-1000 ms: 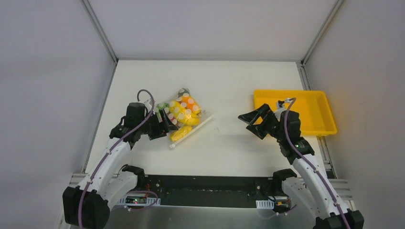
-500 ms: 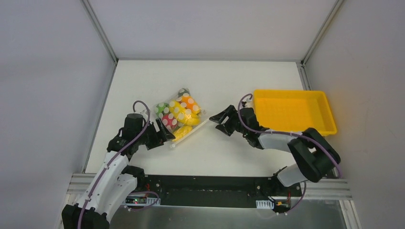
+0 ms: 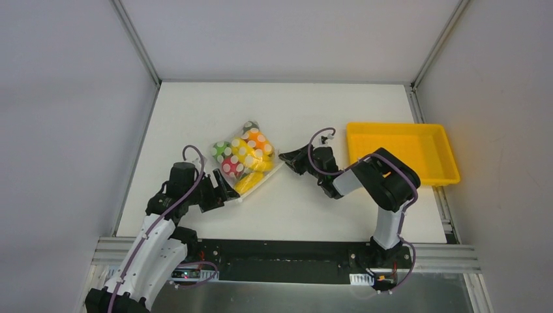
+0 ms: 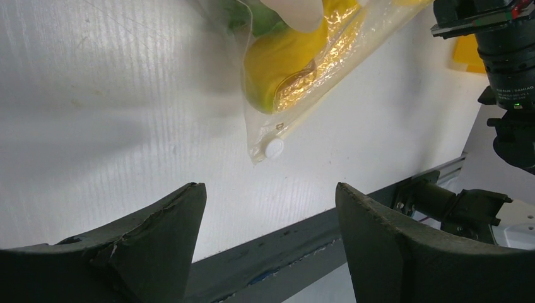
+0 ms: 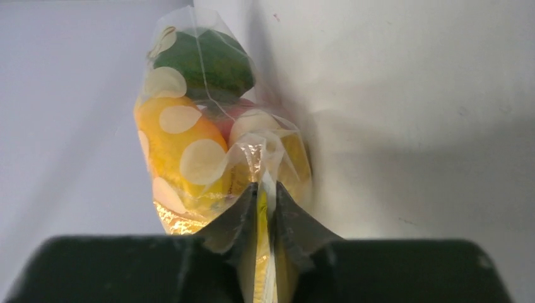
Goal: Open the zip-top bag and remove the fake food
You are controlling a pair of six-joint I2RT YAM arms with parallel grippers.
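Right gripper (image 3: 285, 157) moved in, pinching zip-top bag (image 3: 244, 162), left gripper (image 4: 270, 189) spread

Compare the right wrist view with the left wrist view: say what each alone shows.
Only right wrist: the right gripper shut on an edge of the zip-top bag. Only left wrist: the left gripper open, short of the bag's corner and its white slider. Both: yellow fake food inside the bag, on the white table.
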